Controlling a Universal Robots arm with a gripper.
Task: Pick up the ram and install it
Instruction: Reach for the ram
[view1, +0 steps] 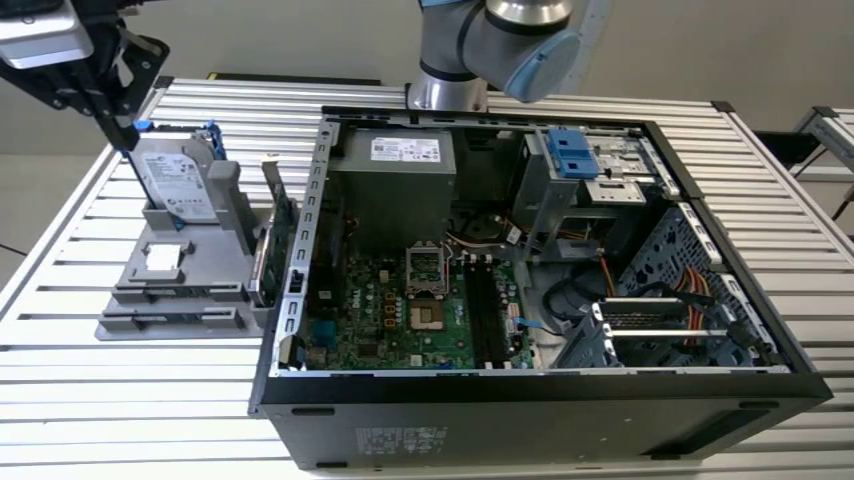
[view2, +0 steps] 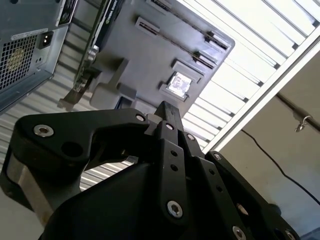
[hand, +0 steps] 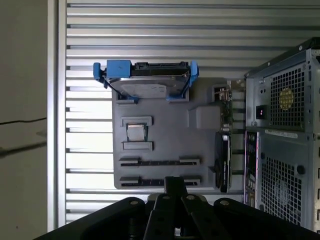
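A slatted metal worktop (view1: 80, 390) carries an open computer case (view1: 534, 410) and, at the exterior view's left, a gray holder (view1: 167, 322). The black claw (view1: 127, 140) hangs above the holder, close to the upright silver hard drive (view1: 180, 180) with blue handles. In both wrist views the claw (view2: 167, 107) is clenched, its fingers (hand: 175, 182) pressed together with nothing between them. A green expansion card (view1: 274, 250) stands on edge at the holder's side nearest the case. The first wrist view looks down on the holder's two long grooves (hand: 160, 162), which appear as thin dark lines. Inside the case lies the green motherboard (view1: 387, 320) with its long black slots (view1: 477, 310). Where the ram sits, in a groove or in a slot, cannot be told.
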